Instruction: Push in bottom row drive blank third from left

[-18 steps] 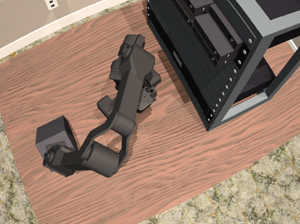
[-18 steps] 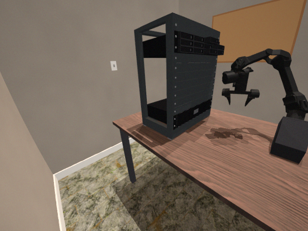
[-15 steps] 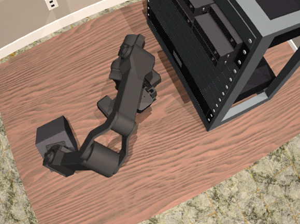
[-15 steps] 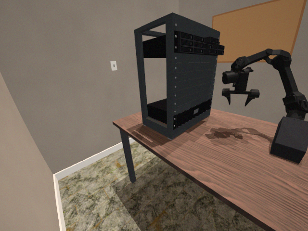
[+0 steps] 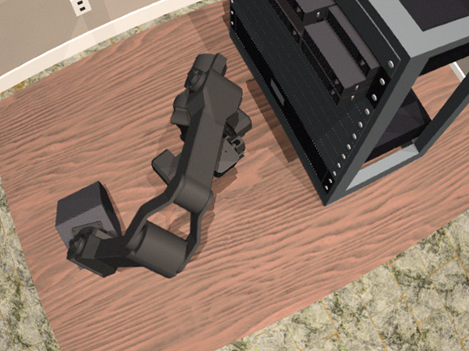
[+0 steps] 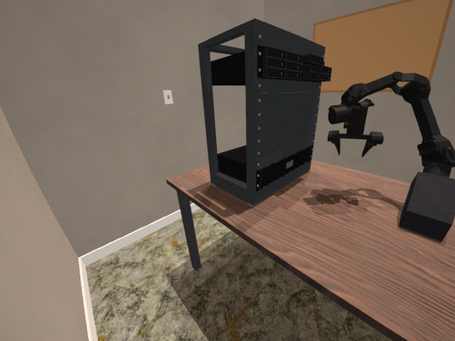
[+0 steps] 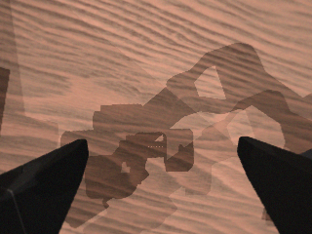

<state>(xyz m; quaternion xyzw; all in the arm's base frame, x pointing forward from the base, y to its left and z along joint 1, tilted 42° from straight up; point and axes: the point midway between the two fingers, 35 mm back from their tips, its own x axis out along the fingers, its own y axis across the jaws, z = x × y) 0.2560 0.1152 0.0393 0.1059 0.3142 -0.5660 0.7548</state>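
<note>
The dark rack (image 6: 264, 110) stands on the wooden table, also seen from above in the top view (image 5: 360, 74). Its drive blanks (image 6: 293, 66) sit in three rows at the top of the front. Several on the right side stick out further than the rest (image 5: 336, 57). The bottom row's third blank from the left (image 6: 313, 76) is among those that stick out. My gripper (image 6: 354, 148) hangs to the right of the rack front, fingers pointing down, well below the blanks and apart from the rack. It is open and empty; the wrist view (image 7: 163, 146) shows only the table and shadows between the fingers.
The arm's base box (image 6: 428, 207) sits at the table's right, also visible in the top view (image 5: 84, 212). A black unit (image 6: 284, 168) fills the rack's lowest slot. The table's edge runs close to the rack's left side (image 6: 190, 183).
</note>
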